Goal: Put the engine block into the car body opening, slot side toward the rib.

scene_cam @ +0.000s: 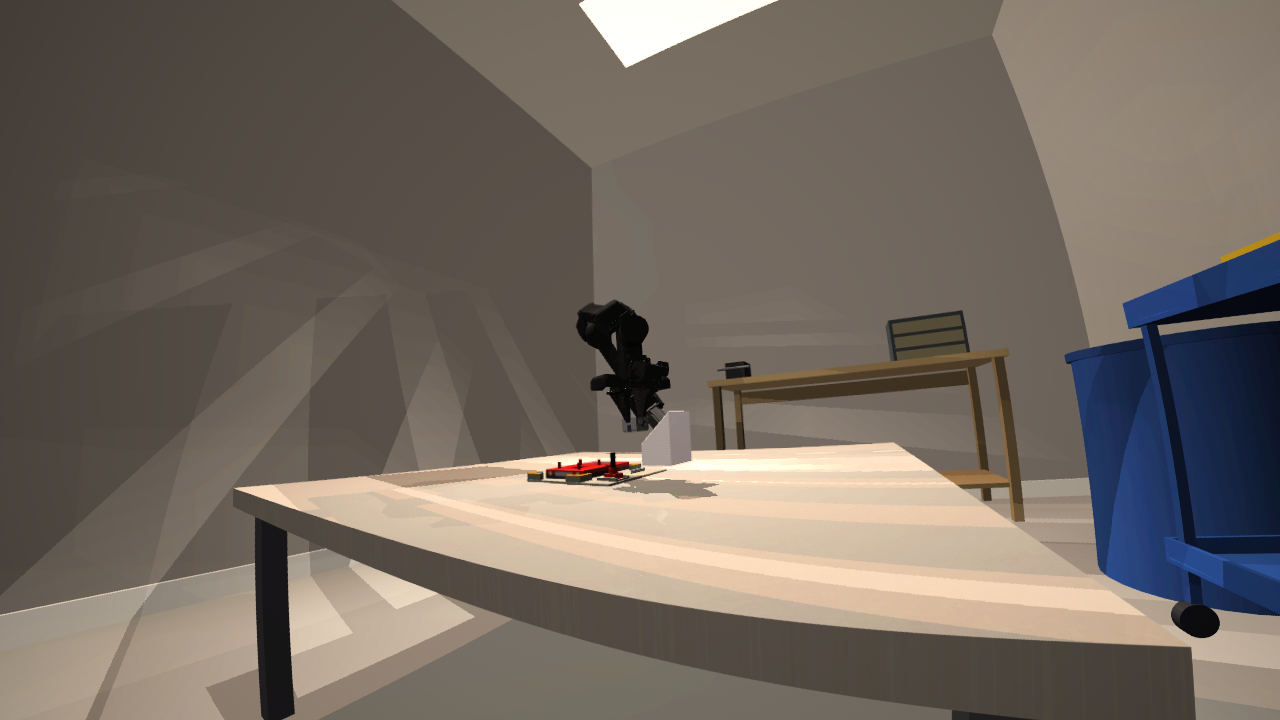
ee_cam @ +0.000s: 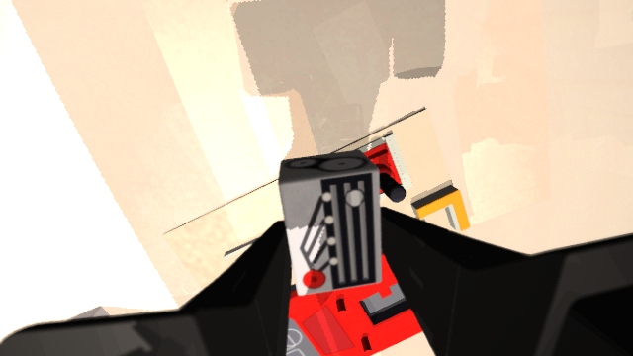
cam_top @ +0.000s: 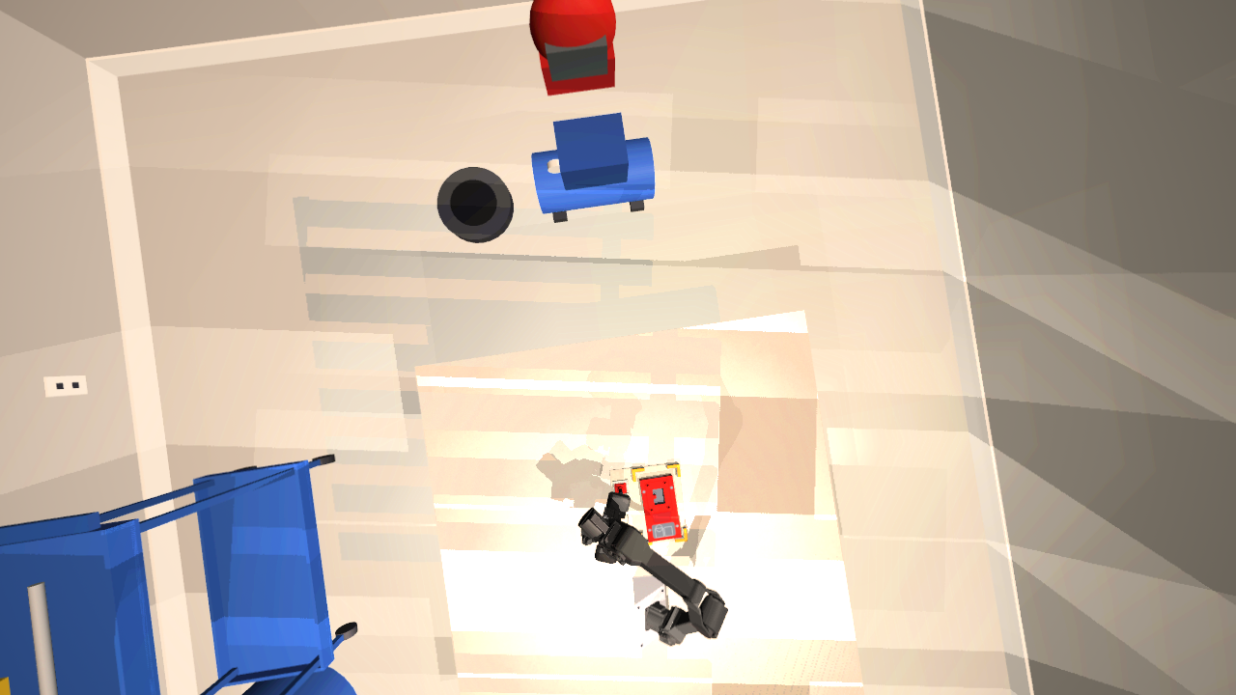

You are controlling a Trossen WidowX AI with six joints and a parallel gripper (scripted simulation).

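Note:
My gripper (ee_cam: pixel 331 223) (cam_top: pixel 614 510) (scene_cam: pixel 637 419) is shut on the engine block (ee_cam: pixel 330 222), a grey box with black stripes, white dots and one red dot on its face. I hold it in the air, just beside the red car body (ee_cam: pixel 341 316) (cam_top: pixel 660 503) (scene_cam: pixel 577 469). The body lies flat on the table, and its grey opening (ee_cam: pixel 383 304) (cam_top: pixel 659 495) shows just to the right of the block. I cannot tell the block's slot side or see the rib. In the top and exterior views the block is hidden by the fingers.
A small red stand with a black peg (ee_cam: pixel 385 168) (cam_top: pixel 619 488) and a yellow corner bracket (ee_cam: pixel 445 208) lie beside the body. A pale grey wedge (scene_cam: pixel 668 438) stands by the arm's base. A blue cart (cam_top: pixel 259 562) (scene_cam: pixel 1190 429), a tyre (cam_top: pixel 474 204) and a side table (scene_cam: pixel 859 376) stand off the table.

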